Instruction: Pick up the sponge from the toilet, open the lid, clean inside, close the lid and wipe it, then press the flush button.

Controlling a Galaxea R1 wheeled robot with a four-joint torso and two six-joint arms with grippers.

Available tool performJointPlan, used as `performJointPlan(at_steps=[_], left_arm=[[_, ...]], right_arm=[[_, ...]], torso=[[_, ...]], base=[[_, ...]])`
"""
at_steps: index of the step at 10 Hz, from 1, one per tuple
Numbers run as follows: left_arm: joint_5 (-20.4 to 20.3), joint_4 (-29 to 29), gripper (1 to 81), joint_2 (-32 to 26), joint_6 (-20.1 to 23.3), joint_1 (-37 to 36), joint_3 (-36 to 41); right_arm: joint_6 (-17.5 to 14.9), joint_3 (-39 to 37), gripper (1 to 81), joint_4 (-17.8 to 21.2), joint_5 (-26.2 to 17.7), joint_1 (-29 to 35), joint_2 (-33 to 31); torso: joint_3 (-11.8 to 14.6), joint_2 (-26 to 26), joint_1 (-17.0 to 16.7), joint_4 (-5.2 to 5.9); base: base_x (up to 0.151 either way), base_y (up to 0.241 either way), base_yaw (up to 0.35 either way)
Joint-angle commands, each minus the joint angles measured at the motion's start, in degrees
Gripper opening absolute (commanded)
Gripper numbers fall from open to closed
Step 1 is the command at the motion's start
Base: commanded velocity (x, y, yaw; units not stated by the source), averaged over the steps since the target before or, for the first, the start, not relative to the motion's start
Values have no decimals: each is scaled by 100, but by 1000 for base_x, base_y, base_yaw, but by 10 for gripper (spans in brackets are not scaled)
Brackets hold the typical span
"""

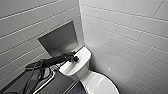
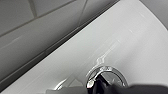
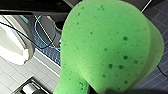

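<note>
Left tool (image 1: 75, 59) reaches out on its dark arm over the tank of the toilet (image 1: 86, 76), its tip hanging above the middle of the tank top (image 1: 83, 55); whether its fingers are parted or closed cannot be told. White tiled walls (image 1: 125, 30) meet in a corner behind the toilet, and a grey recess (image 1: 60, 38) is set into the left-hand wall just above the tank. The lid (image 1: 101, 83) lies down flat over the bowl, white and glossy.

In the right wrist view the sponge (image 3: 107, 45) looms large, bright green and pitted with small pores. It narrows toward the right tool (image 3: 105, 91), which grips it at that pinched end. A thin blue cable (image 3: 40, 32) curls over the dark floor beyond it.

The flush button (image 2: 107, 75), ringed in chrome, sits in the white tank top, with the left tool's dark tip right at the ring's near edge.
</note>
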Motion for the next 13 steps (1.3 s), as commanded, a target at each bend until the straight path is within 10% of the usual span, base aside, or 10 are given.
performJointPlan(at_steps=[1,13], left_arm=[[63,145,10,256,44,-369,72],[-8,-1006,10,-1658,-35,-1661,2301]], right_arm=[[-26,14,10,-100,-144,-135,40],[-26,14,10,-100,-144,-126,49]], torso=[[0,2,0,0],[-6,9,11,0]], base=[[0,0,0],[0,0,0]])
